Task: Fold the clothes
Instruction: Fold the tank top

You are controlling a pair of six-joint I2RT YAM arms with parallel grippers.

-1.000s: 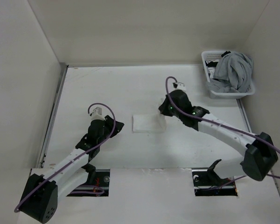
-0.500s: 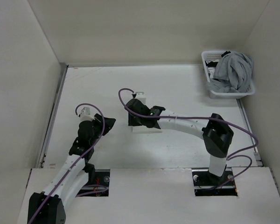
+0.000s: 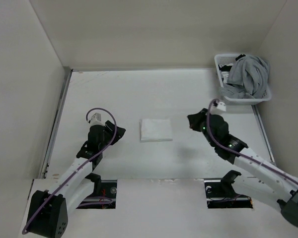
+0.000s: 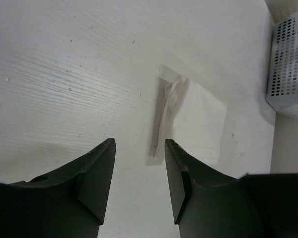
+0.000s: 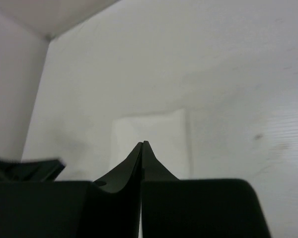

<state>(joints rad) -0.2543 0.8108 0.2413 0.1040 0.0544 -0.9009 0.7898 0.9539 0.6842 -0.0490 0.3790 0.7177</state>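
Two black grippers are hovering over a matte white table (image 3: pixel 114 89). The left gripper (image 4: pixel 139 144) is gaping, empty. The clothes (image 3: pixel 156 130), a thin folded white rectangle, are lying between them. The right gripper (image 5: pixel 142 144) is pinched shut, empty. A slatted basket (image 3: pixel 243 99) is holding crumpled grey garments (image 3: pixel 247 74).

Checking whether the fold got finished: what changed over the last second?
The right gripper swept left over the white garment, then pulled back right, shut and empty. The garment now lies flat and folded. The left gripper, open, stayed left of it. Basket unchanged.
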